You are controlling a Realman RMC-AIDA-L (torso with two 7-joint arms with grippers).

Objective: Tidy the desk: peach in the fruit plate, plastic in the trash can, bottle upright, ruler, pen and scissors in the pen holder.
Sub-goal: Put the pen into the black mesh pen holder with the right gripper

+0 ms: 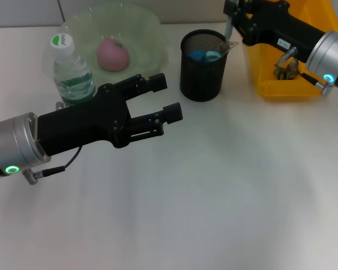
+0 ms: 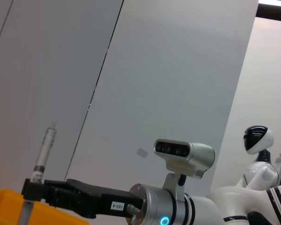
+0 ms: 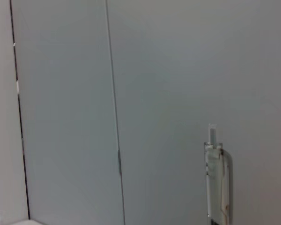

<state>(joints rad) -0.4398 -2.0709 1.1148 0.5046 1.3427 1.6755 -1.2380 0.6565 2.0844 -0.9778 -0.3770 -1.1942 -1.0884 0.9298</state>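
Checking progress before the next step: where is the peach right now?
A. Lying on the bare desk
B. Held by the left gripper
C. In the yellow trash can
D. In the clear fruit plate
D: in the head view the pink peach lies inside the clear fruit plate, behind the upright bottle, while the left gripper is open and holds nothing.

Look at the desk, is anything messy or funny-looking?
Nothing looks messy. The bottle stands upright, the peach sits in the fruit plate, and the right end effector holds a pen over the pen holder. The left end effector hangs open above the desk.
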